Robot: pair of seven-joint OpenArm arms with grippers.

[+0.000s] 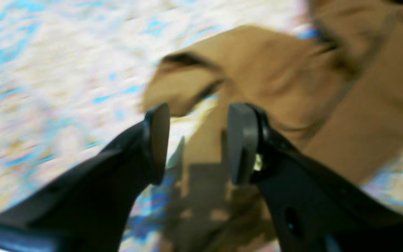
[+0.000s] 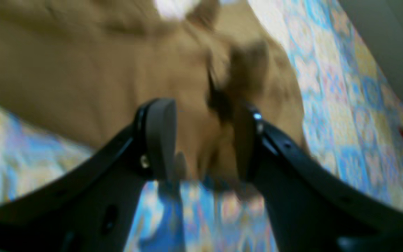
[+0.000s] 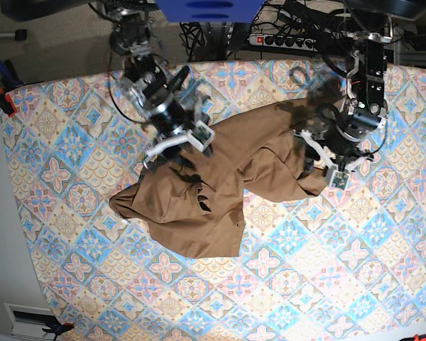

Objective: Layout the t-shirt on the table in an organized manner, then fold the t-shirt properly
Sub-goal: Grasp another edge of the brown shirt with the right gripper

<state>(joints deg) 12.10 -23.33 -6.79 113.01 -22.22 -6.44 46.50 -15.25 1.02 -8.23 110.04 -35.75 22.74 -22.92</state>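
Left end effector (image 1: 194,143) open and empty, just over a crumpled shirt (image 3: 220,177) edge on the bench (image 3: 326,284). Right end effector (image 2: 201,140) also open, gripping nothing, cloth directly under and beyond its tips. From above: shirt bunched between both arms, long axis running diagonally, far right down to near left. Both about equally near; each hovering over its own end.

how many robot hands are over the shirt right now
2. The right hand is above the upper left part of the crumpled t-shirt; the left hand is at its right end. Both look open and empty.
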